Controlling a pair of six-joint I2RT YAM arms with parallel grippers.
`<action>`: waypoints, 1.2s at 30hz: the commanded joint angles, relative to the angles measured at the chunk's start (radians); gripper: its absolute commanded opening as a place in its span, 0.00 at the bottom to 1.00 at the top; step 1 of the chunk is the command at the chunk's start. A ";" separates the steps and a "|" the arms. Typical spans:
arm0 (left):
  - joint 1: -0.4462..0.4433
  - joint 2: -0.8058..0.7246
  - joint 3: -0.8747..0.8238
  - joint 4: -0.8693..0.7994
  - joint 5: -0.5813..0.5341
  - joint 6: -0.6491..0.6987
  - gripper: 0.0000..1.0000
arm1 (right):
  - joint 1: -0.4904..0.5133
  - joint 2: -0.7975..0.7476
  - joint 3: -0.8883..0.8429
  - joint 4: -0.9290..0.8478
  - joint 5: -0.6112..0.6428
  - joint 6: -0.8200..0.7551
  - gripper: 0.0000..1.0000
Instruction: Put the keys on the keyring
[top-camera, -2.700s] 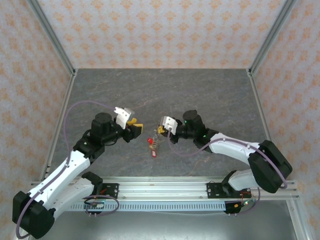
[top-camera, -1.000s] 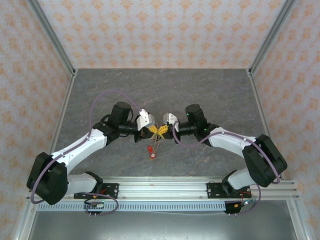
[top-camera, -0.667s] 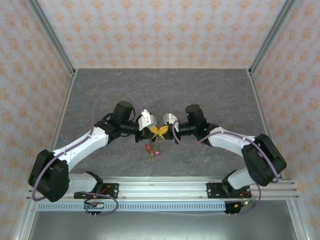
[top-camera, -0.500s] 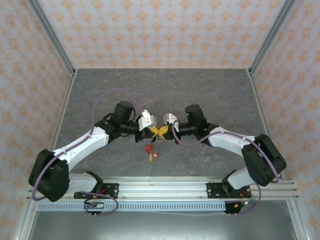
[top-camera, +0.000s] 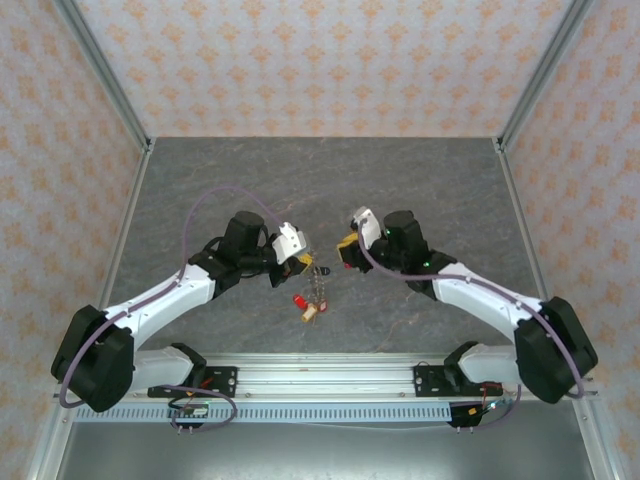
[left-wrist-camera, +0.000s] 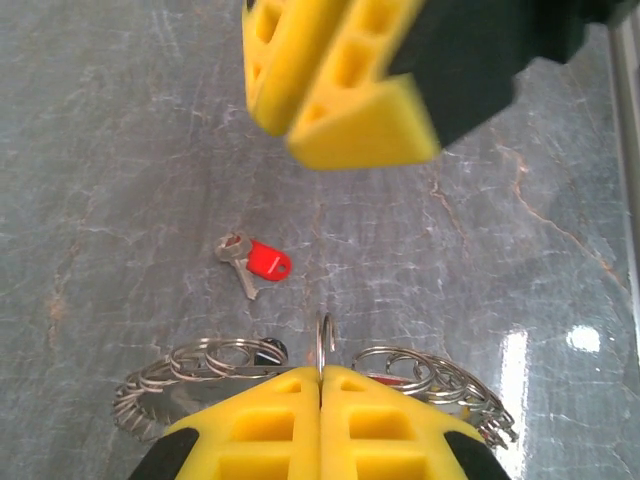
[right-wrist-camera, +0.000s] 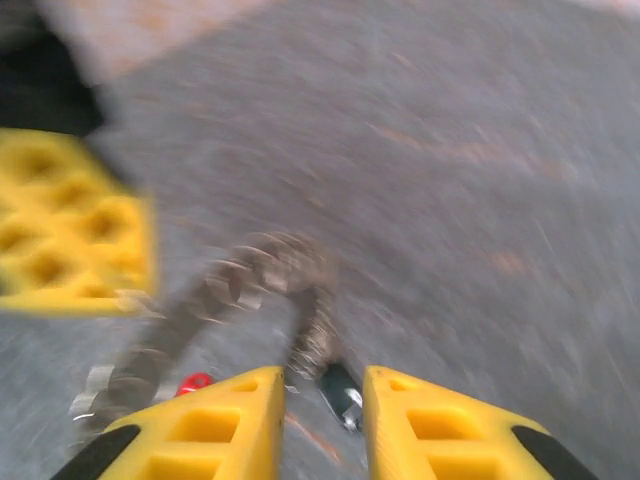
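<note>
Your left gripper (left-wrist-camera: 320, 378) is clamped on the keyring (left-wrist-camera: 320, 345), with the bunched keys (top-camera: 313, 311) hanging below. Beyond it, one red-tagged key (left-wrist-camera: 255, 262) lies on the table (left-wrist-camera: 120, 150). Farther off, your right gripper (right-wrist-camera: 325, 392) stands parted, gripping nothing.

A grey marbled table (top-camera: 300, 180), walled on three sides by pale wallpaper (top-camera: 320, 60) with orange motifs; aluminium posts (top-camera: 103, 70) rise from its far corners, a slotted rail (top-camera: 320, 372) runs along its near edge
</note>
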 joint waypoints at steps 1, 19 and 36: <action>-0.005 -0.012 -0.005 0.066 -0.025 -0.025 0.00 | -0.024 0.144 0.141 -0.261 0.249 0.340 0.27; -0.006 -0.003 0.013 0.029 0.008 -0.009 0.00 | -0.026 0.507 0.498 -0.631 0.124 -0.214 0.38; -0.006 0.002 0.024 0.014 0.014 -0.004 0.00 | -0.027 0.632 0.605 -0.691 0.119 -0.293 0.23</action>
